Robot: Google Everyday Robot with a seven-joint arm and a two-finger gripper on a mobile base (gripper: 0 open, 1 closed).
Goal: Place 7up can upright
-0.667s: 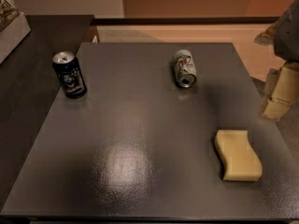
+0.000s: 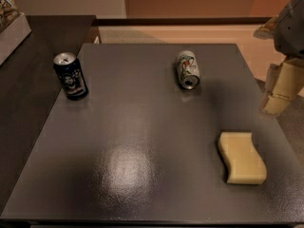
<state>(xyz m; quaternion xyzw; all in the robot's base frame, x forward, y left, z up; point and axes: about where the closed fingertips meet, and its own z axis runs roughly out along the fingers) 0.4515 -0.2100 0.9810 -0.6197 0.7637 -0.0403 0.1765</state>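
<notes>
The 7up can (image 2: 188, 69), silver-grey with green and red markings, lies on its side at the back middle of the dark table (image 2: 142, 141), its shiny top facing me. My gripper (image 2: 280, 87) hangs at the right edge of the view, over the table's right side, well to the right of the can and not touching it. Nothing shows between its beige fingers.
A dark blue can (image 2: 70, 75) stands upright at the back left. A yellow sponge (image 2: 241, 156) lies at the front right, below the gripper. A second dark counter (image 2: 28, 80) adjoins on the left, with a box (image 2: 10, 23) at its far corner.
The gripper has shifted slightly leftward at the right edge. The cans and sponge have not moved.
</notes>
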